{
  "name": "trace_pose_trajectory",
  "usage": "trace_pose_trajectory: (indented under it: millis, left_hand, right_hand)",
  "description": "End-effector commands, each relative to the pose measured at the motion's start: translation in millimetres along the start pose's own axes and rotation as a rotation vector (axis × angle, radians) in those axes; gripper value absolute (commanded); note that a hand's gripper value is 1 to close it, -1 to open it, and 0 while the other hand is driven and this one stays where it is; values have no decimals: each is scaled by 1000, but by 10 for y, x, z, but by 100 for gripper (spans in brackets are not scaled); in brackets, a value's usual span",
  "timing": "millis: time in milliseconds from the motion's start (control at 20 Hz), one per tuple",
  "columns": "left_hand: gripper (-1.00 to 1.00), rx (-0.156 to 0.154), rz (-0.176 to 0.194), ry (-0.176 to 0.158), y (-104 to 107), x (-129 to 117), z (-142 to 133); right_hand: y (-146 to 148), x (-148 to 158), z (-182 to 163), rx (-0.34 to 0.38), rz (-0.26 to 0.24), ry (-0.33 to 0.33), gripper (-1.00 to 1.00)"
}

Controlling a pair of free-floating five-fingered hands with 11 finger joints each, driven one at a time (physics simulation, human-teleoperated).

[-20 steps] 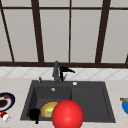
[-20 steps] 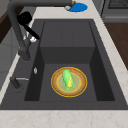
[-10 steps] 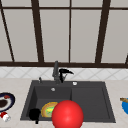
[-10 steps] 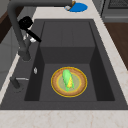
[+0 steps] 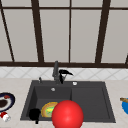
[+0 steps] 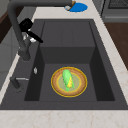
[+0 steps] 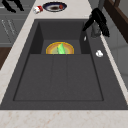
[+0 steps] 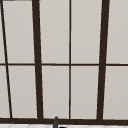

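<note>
One right hand | fingers straight, at faucet | left hand hovering

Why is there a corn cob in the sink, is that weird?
A bit odd: a corn cob lies on a yellow plate down in the sink basin. A big red ball shows close up in the front view only. Nothing looks spilled or broken.
</note>
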Motion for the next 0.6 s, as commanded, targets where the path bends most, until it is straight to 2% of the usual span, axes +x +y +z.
trace_pose_trajectory:
  millis: [0, 150, 300, 550]
  left_hand:
    - [0, 0, 0, 0, 0, 0, 0]
    - [0, 0, 0, 0, 0, 0, 0]
    - [0, 0, 0, 0, 0, 0, 0]
    - [0, 0, 0, 0, 0, 0, 0]
  right_hand:
    - [22, 15, -4, 83, 69, -67, -100]
    - [-22, -11, -6, 97, 75, -76, -100]
    - [-100, -5, -19, 142, 90, -76, -100]
    - [-158, 9, -53, 213, 153, -71, -100]
